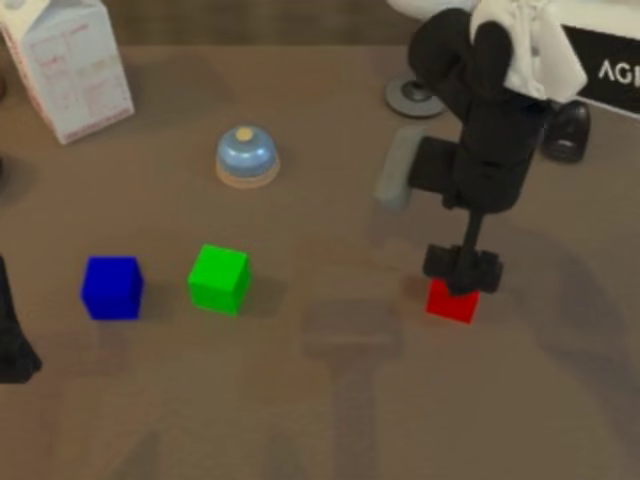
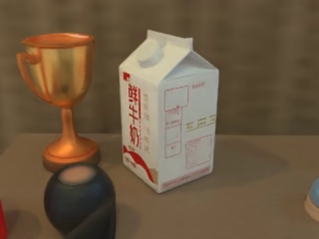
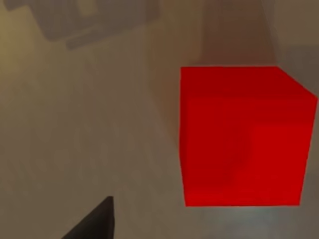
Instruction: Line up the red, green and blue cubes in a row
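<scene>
Three cubes (image 1: 219, 279), open table (image 1: 330, 420) between

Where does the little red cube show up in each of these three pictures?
Top view: the red cube sits right of centre on the table, just under the right gripper.
Left wrist view: the cube is not clearly in it; only a red sliver at the frame's edge, too little to tell.
Right wrist view: the cube fills much of the frame, close up.
Shared landmark: the brown table under the cube, also in the right wrist view.

Milk carton (image 2: 169, 117) beside gold trophy (image 2: 62, 94)
</scene>
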Robot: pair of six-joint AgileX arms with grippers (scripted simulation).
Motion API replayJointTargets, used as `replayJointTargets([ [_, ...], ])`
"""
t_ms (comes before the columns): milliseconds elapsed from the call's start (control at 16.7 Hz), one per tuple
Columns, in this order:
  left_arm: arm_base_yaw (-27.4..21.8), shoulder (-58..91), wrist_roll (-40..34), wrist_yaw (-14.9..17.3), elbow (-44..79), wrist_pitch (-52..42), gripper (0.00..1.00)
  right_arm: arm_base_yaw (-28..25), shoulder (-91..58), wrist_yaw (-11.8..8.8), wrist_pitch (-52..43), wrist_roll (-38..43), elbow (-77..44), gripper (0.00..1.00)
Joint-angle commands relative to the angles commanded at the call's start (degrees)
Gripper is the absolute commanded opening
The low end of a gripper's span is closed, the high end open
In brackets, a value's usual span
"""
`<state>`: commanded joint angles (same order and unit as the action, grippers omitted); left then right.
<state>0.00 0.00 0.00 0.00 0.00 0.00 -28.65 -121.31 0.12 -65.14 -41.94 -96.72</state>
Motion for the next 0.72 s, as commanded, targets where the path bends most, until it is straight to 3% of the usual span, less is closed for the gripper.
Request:
replayJointTargets([
  [480,0.0,0.0,0.0,0.0,0.0,0.0,1.00,0.0,-0.8,0.0,0.8,-0.2,0.3,1.00],
  [720,0.0,0.0,0.0,0.0,0.0,0.0,1.00,-0.1,-4.0,0.0,9.2,-0.2,5.2,1.00],
])
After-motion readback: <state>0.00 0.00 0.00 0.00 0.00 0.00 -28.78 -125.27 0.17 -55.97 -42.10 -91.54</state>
